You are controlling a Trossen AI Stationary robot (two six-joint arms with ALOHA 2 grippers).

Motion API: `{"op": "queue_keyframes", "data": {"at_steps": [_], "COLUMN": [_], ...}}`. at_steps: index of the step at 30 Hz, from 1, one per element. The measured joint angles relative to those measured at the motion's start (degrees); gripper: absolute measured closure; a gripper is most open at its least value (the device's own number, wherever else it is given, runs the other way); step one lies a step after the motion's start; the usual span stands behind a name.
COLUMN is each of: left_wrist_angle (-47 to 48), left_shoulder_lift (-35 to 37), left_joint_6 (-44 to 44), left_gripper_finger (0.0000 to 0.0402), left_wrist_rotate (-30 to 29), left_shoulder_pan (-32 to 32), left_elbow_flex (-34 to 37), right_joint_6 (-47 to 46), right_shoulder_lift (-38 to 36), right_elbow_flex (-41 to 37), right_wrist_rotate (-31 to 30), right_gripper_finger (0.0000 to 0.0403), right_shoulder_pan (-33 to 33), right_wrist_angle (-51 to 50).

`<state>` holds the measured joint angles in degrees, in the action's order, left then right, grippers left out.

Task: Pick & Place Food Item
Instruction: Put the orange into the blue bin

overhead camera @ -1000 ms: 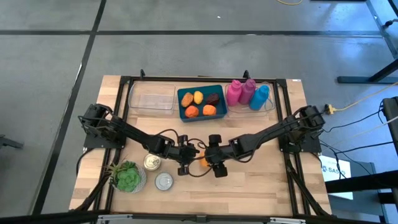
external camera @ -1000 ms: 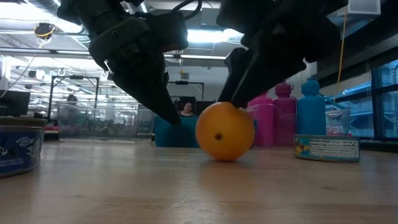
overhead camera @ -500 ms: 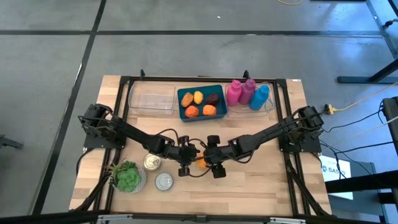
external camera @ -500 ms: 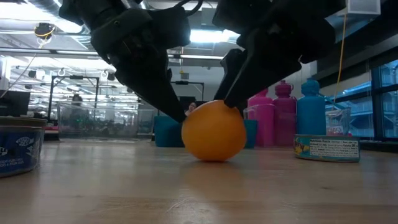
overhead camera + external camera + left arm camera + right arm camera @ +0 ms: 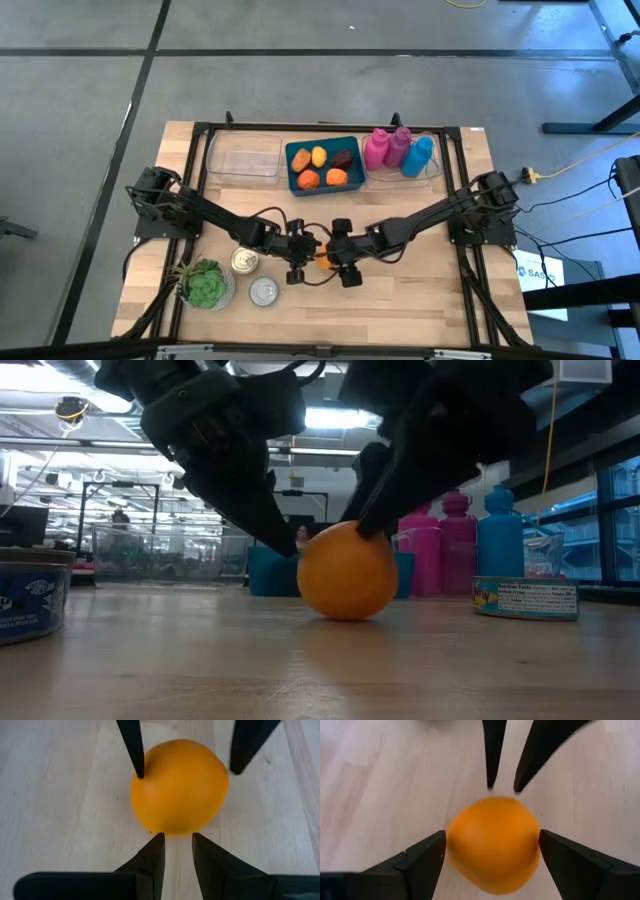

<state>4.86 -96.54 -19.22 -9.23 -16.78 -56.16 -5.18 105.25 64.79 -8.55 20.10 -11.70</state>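
Fingers of my right gripper (image 5: 490,852) stand wide apart on both sides of the orange (image 5: 492,845), not yet pressing it, because I want them around its widest part. It rests on the table (image 5: 420,290), mid-front. My left gripper (image 5: 174,852) is nearly closed, empty, just beside the fruit.

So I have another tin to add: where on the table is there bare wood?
Bare wood lies right of the right gripper, toward the table edge, and along its front. Crowded: the two round tins by the potted green plant, and the middle round the orange fruit.
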Motion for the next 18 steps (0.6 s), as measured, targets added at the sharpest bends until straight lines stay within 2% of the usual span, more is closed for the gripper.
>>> {"op": "queue_keyframes", "data": {"at_steps": [5, 9, 18], "left_wrist_angle": [-0.22, 0.02, 0.0], "left_shoulder_lift": [-0.01, 0.0, -0.12], "left_joint_6": [-0.02, -0.02, 0.37], "left_gripper_finger": [0.0313, 0.0313, 0.0313], "left_wrist_rotate": [0.24, 0.35, 0.85], "left_shoulder_pan": [0.0, -0.17, -0.37], "left_elbow_flex": [0.0, 0.0, 0.0], "right_joint_6": [-0.31, -1.04, -2.74], "right_shoulder_lift": [1.98, 2.58, 3.11], "right_elbow_flex": [0.18, 0.15, 0.14], "right_wrist_rotate": [0.97, -0.79, -0.21], "right_gripper_finger": [0.0084, 0.0084, 0.0084], "right_shoulder_pan": [0.17, 0.39, 0.2], "right_wrist_angle": [2.22, 4.2, 4.03]}}
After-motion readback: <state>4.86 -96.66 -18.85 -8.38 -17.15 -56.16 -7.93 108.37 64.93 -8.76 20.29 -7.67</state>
